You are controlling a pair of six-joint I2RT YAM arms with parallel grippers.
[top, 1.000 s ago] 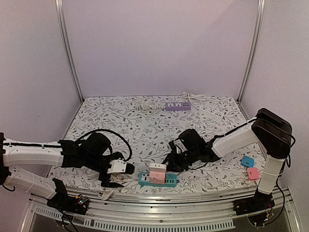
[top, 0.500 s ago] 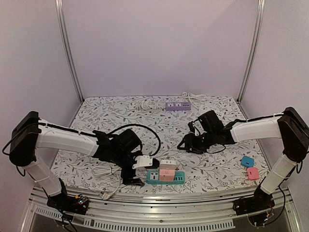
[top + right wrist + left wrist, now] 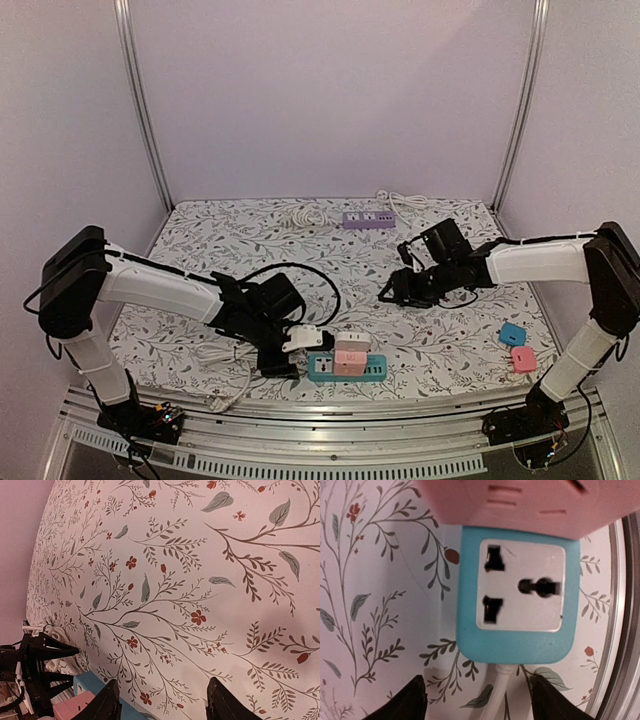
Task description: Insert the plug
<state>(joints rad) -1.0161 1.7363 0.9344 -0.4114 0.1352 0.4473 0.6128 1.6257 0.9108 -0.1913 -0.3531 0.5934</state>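
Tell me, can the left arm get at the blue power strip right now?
Probably yes: the left gripper hangs open right at one end of the power strip, with nothing in the way between them.

No legible text, brand, number or sign in any view, white socket face on teal plastic power strip point(image 3: 515, 647) blank

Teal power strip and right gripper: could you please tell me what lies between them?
Nothing: the top view shows only bare floral cloth between the right gripper and the teal power strip.
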